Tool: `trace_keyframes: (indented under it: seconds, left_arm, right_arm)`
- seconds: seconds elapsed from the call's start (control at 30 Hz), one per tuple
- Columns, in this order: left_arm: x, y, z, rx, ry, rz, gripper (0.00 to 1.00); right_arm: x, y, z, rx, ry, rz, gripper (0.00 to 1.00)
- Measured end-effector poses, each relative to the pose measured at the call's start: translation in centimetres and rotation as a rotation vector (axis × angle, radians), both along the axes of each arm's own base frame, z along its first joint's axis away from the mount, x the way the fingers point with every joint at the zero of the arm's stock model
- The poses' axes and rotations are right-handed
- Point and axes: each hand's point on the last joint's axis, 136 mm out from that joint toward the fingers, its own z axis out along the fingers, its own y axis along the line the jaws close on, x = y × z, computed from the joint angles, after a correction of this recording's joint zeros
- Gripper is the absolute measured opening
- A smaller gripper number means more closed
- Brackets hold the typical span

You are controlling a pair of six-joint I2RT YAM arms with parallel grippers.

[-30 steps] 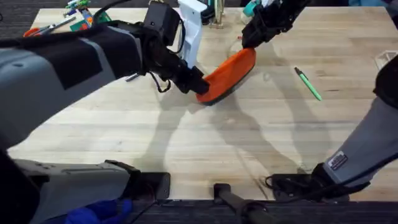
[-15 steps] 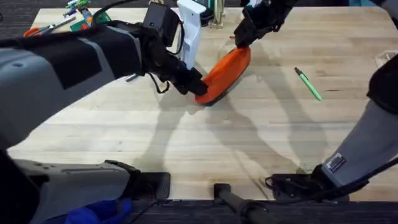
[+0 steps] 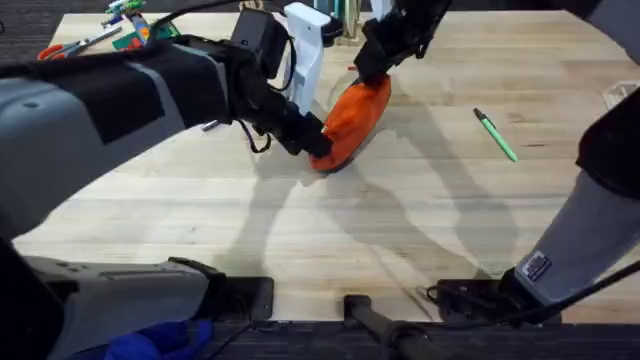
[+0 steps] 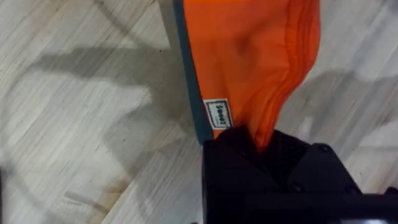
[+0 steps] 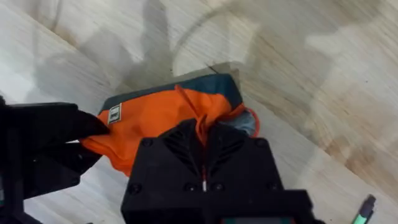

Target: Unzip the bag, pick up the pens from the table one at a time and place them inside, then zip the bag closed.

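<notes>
**Both end effectors pulling on the pouch, zipper step underway**

Left end effector (image 3: 318, 143) is clamping the near end of the bag (image 3: 352, 118), and you can see it best in the left wrist view, where a fold of orange fabric is pinched between the black fingers right beside the little white label (image 4: 217, 114). Right end effector (image 3: 372, 66) is sitting at the far end of the bag, and in the right wrist view it looks closed on the orange zipper pull (image 5: 200, 129), with a thin orange strip running straight into the gap between its fingers. I can't make out the teeth, so how far the zipper has opened is a guess.

The bag is lying toward the far edge of the tabletop (image 3: 330, 235), roughly in the middle, propped up a bit between the two arms, not flat, with the dark grey base showing along one side.

My read: this is the unzip step, with one arm anchoring the pouch and the other working the pull. No pen is going in yet. The green pen (image 3: 495, 135) is lying on the wood well off to the right of the bag, untouched. I can't pick out the grey pen for sure.

Next up, the pull probably needs to travel along the top while the left side is holding tension, otherwise the soft fabric is just going to bunch. After that, someone needs to let go and go for the green pen.
</notes>
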Motion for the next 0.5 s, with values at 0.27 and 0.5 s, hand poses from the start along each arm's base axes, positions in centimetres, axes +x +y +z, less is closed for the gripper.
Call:
trace_keyframes:
  seconds: [0.27, 0.5]
  left_arm:
    - [0.0, 0.0, 0.0, 0.001, 0.002, 0.001, 0.042]
    - [-0.1, 0.1, -0.1, 0.003, 0.006, 0.001, 0.042]
  right_arm:
    - [-0.6, 0.1, 0.1, -0.015, 0.014, 0.014, 0.031]
    - [-1.4, 0.1, 0.8, -0.025, 0.036, 0.02, 0.031]
